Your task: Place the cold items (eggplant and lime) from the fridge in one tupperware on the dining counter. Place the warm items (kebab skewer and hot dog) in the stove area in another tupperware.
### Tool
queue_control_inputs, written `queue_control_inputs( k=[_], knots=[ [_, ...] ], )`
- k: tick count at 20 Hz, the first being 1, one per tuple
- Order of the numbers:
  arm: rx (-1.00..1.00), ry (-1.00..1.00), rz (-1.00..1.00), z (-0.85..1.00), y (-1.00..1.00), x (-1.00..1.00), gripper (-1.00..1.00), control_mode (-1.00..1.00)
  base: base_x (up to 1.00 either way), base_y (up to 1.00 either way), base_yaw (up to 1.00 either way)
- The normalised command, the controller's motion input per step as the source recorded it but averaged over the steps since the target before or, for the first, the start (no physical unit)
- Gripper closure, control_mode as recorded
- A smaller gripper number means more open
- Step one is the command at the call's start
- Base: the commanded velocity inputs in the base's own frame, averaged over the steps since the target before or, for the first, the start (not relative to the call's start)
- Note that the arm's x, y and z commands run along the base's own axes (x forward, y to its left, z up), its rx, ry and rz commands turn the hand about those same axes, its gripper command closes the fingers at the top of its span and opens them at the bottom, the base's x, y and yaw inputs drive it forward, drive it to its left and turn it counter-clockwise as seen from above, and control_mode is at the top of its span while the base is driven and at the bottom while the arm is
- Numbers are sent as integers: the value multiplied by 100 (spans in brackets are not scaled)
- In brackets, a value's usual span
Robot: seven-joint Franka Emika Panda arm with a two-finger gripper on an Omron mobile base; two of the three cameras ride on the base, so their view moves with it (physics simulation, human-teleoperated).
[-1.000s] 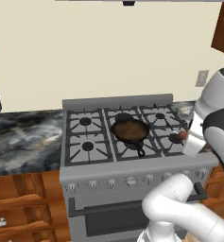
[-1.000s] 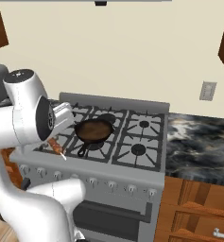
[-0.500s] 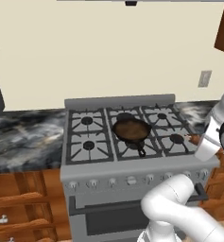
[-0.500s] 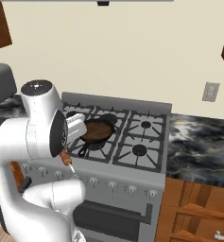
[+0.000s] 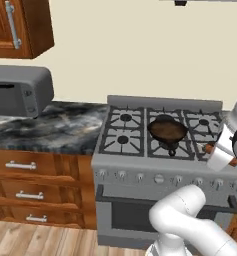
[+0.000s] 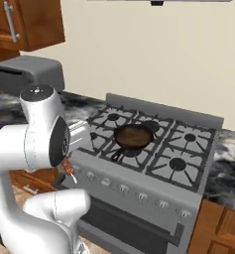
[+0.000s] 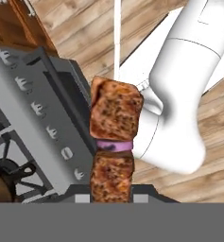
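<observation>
My gripper [image 7: 112,196] is shut on the kebab skewer [image 7: 114,142], brown meat chunks with a purple slice between them. In the left base view the hand [image 5: 221,153] hangs at the stove's right front edge, and the skewer [image 5: 210,148] pokes out on both sides of it. From the right base view the skewer [image 6: 69,168] shows below the wrist, near the stove's front left corner. The stove area [image 5: 160,175] is a grey steel range with black grates and a row of knobs [image 6: 139,196]. The hot dog, tupperware, fridge and dining counter are out of view.
A dark frying pan [image 5: 167,129] sits on the middle burners [image 6: 134,135]. Left of the stove runs a dark marbled worktop [image 5: 50,125] over wood drawers, with a grey toaster [image 5: 20,90] on it. A wood wall cabinet [image 5: 20,25] hangs above. Wood floor [image 7: 85,19] lies below the hand.
The base has moved, so the whole picture has shifted right; the toaster and wall cabinet have come into view. The skewer stays gripped and has come toward the stove's front edge.
</observation>
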Motion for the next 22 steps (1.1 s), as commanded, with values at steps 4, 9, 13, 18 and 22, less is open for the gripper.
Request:
queue_control_inputs(
  k=[4, 9, 13, 18, 22],
  knots=[
    [0, 0, 0, 0, 0, 0, 100, 100, -50, 11, 60],
    [0, 0, 0, 0, 0, 0, 100, 100, -42, 33, 63],
    [0, 0, 0, 0, 0, 0, 100, 100, -29, 42, 64],
    [0, 0, 0, 0, 0, 0, 100, 100, -11, 36, 58],
    [0, 0, 0, 0, 0, 0, 100, 100, -1, 47, 49]
  ],
)
